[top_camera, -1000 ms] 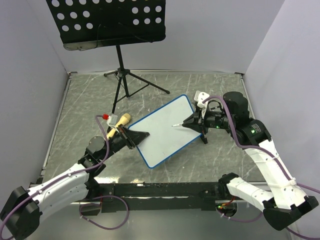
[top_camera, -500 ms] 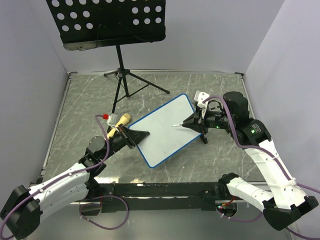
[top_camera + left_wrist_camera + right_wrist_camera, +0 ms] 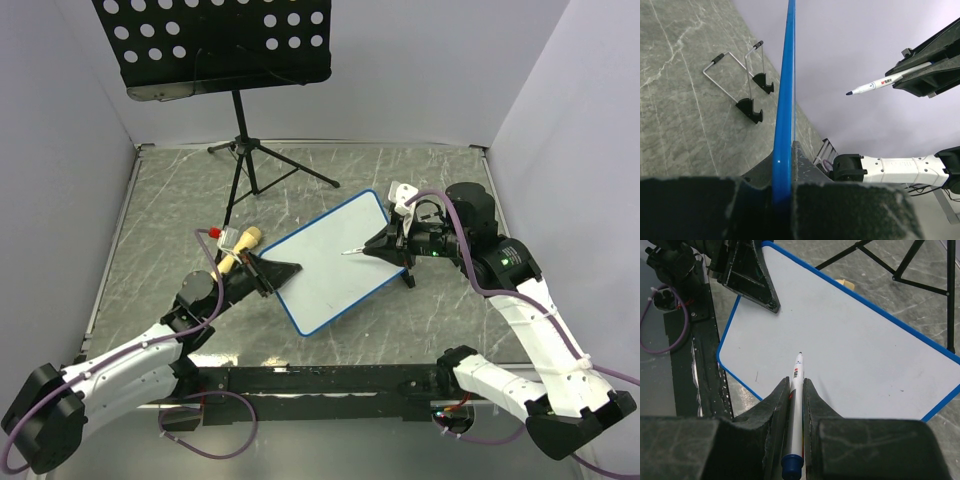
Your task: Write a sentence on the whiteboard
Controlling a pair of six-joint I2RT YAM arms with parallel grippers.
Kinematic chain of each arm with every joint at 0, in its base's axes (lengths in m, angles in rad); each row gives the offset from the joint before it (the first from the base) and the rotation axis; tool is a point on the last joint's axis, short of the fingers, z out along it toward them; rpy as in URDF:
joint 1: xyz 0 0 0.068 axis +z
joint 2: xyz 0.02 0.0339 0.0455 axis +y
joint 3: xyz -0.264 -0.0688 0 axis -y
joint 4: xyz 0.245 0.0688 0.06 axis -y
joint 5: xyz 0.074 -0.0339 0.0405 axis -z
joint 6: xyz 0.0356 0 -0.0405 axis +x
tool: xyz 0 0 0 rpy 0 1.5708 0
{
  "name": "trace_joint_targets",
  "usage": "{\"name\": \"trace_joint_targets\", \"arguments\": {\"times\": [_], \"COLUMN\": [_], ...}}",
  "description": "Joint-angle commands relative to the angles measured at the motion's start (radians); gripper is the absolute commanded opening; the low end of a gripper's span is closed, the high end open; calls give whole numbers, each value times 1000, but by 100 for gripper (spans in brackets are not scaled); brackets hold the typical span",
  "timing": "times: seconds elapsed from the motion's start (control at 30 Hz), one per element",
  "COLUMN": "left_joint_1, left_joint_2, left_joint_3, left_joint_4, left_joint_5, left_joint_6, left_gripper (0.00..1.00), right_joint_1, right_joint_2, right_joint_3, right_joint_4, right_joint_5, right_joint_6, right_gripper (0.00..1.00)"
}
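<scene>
The whiteboard (image 3: 335, 262), white with a thin blue frame, is held tilted in the middle of the table; its surface (image 3: 850, 350) shows no writing, so the sentence is not in view. My left gripper (image 3: 283, 271) is shut on the board's left edge; the left wrist view shows the blue frame (image 3: 785, 120) edge-on between the jaws. My right gripper (image 3: 385, 248) is shut on a white marker (image 3: 796, 390) with a blue cap end. The uncapped tip (image 3: 347, 251) points at the board's middle, a little off the surface. The marker also shows in the left wrist view (image 3: 880, 84).
A black perforated music stand (image 3: 215, 45) on a tripod (image 3: 250, 165) stands at the back. A wooden-handled tool (image 3: 238, 245) lies left of the board. A wire board stand (image 3: 742, 82) lies on the marbled table (image 3: 160, 210). Grey walls enclose the table.
My left gripper and the board's left edge shifted slightly; the board's near corner moved a little right. The right gripper and marker stay almost still.
</scene>
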Motion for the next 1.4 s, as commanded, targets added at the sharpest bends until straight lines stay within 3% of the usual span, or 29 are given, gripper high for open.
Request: {"name": "trace_joint_targets", "arguments": {"times": [0.0, 0.8, 1.37], "left_joint_1": [-5, -21, -32], "left_joint_2": [1, 26, 28], "left_joint_3": [66, 71, 77], "left_joint_4": [181, 217, 214], "left_joint_5": [9, 7, 4], "left_joint_6": [-32, -52, -48], "left_gripper": [1, 1, 1], "right_joint_1": [-4, 90, 91], "right_joint_2": [1, 24, 20], "right_joint_3": [35, 54, 48], "right_joint_4": [39, 28, 29], "right_joint_5": [-29, -20, -23], "right_joint_6": [13, -5, -7], "right_gripper": [0, 0, 0]}}
